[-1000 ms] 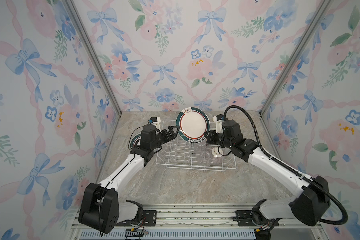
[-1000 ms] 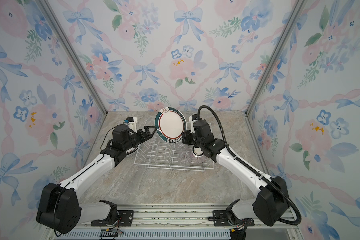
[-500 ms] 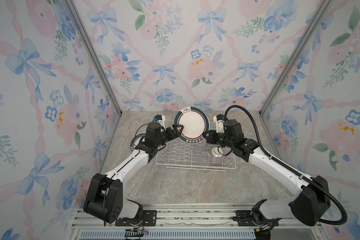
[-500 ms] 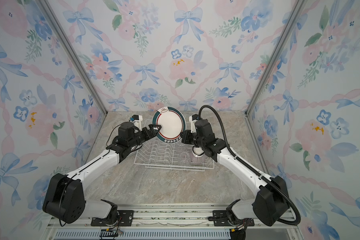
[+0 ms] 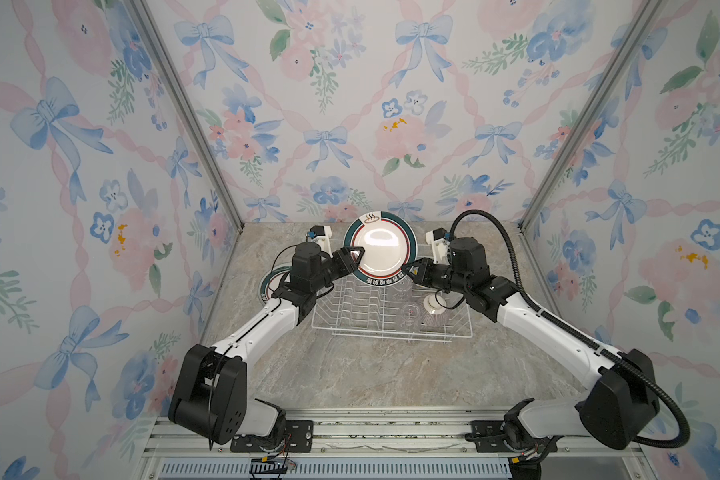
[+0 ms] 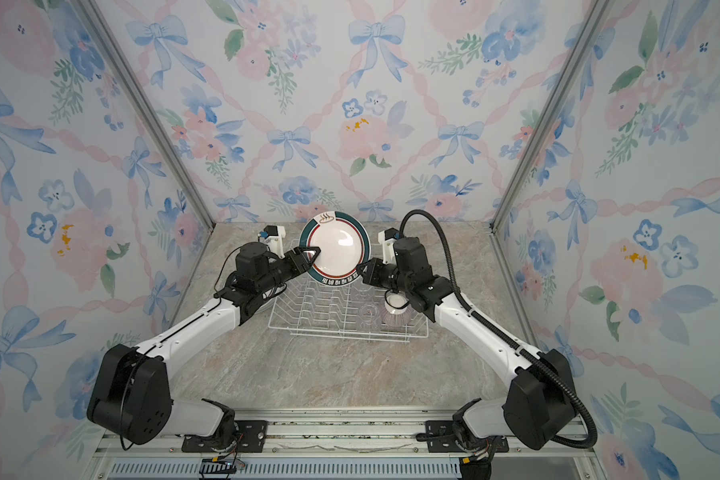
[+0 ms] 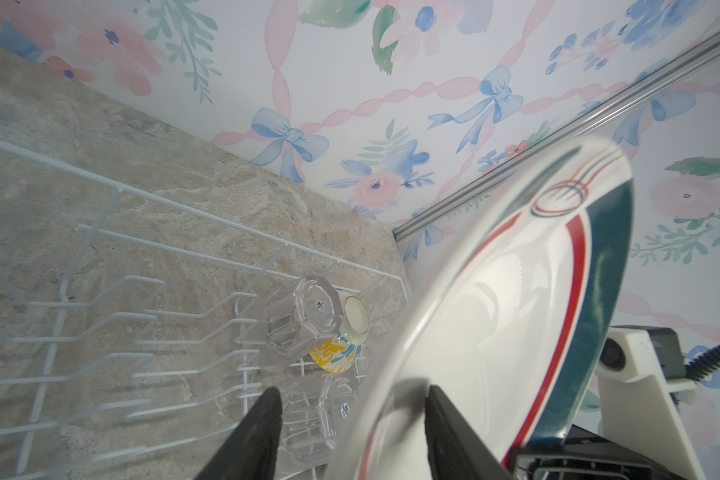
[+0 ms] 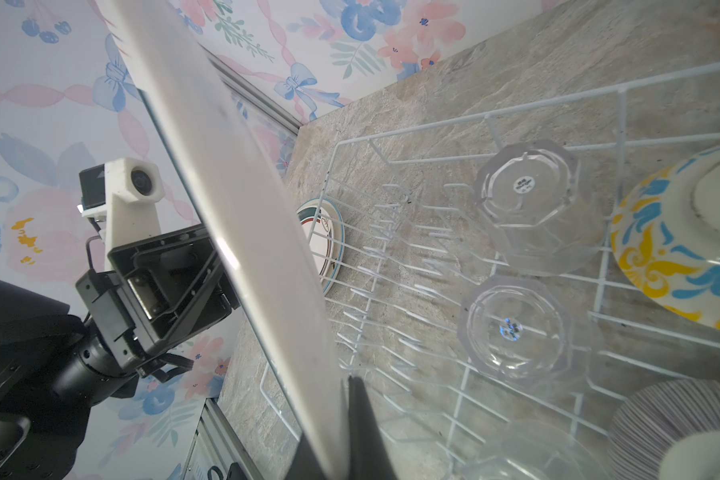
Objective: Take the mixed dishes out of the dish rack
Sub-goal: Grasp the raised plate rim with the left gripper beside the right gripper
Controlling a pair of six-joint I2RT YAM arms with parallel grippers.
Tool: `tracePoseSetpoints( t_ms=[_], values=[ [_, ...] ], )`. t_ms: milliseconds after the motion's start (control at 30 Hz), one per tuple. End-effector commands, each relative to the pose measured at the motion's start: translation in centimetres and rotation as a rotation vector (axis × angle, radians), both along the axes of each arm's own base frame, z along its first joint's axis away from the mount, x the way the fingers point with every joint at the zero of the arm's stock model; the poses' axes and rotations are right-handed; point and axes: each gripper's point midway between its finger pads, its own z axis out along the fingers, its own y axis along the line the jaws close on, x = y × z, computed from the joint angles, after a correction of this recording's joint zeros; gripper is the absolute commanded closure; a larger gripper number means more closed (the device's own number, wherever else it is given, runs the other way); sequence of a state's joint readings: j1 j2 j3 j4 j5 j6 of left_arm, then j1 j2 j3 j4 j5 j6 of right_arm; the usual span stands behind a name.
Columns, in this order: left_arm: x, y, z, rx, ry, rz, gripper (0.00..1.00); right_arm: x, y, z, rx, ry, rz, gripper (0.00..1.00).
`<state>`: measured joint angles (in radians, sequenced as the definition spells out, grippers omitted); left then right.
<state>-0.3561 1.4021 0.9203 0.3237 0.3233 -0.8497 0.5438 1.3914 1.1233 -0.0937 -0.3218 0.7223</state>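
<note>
A white plate with a teal and red rim point(image 5: 379, 249) point(image 6: 335, 247) hangs upright above the white wire dish rack point(image 5: 391, 330) point(image 6: 350, 332). My right gripper point(image 5: 408, 271) point(image 8: 333, 390) is shut on the plate's lower right rim. My left gripper point(image 5: 356, 259) point(image 7: 352, 395) straddles its left rim; one finger still stands clear of the plate point(image 7: 516, 311). Inside the rack are clear glass cups point(image 8: 528, 199) point(image 8: 512, 328), a yellow-blue bowl point(image 8: 674, 249) and a purplish striped bowl point(image 5: 433, 319) point(image 8: 674, 415), all upside down.
Another teal-rimmed plate point(image 5: 269, 286) point(image 8: 325, 237) lies flat on the marble table left of the rack, partly under my left arm. Flowered walls close the back and both sides. The rack's left half holds only bare prongs point(image 5: 350, 303).
My left gripper has moved right to the plate's left rim and its jaws have narrowed around it. The right gripper keeps holding the plate, which shifted slightly left.
</note>
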Motion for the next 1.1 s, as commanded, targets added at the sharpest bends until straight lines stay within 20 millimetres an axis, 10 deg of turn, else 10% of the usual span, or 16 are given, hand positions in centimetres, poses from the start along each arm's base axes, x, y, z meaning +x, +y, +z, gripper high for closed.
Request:
tracePoseSetpoints(
  t_ms=[0,233,433,600,1067],
  values=[
    [-0.36,-0.50,1.45,-0.021,-0.050,-0.023,0.50,0.29,0.56,1.71,0.062,-0.047,0.026,1.00],
    [-0.36,-0.94,1.67,-0.032,-0.052,-0.042,0.62,0.20,0.52,1.62,0.061,-0.044,0.030,1.00],
    [-0.31,-1.00,1.28,-0.027,-0.045,-0.042,0.99,0.23,0.38,1.54,0.055,-0.046,0.029,0.97],
    [-0.30,-0.92,1.24,-0.022,-0.048,-0.038,1.00,0.30,0.31,1.45,0.052,-0.044,0.027,0.93],
    [-0.15,-0.66,1.62,-0.010,-0.066,-0.022,1.00,0.39,-0.10,1.05,0.031,-0.053,0.020,0.15]
  ],
)
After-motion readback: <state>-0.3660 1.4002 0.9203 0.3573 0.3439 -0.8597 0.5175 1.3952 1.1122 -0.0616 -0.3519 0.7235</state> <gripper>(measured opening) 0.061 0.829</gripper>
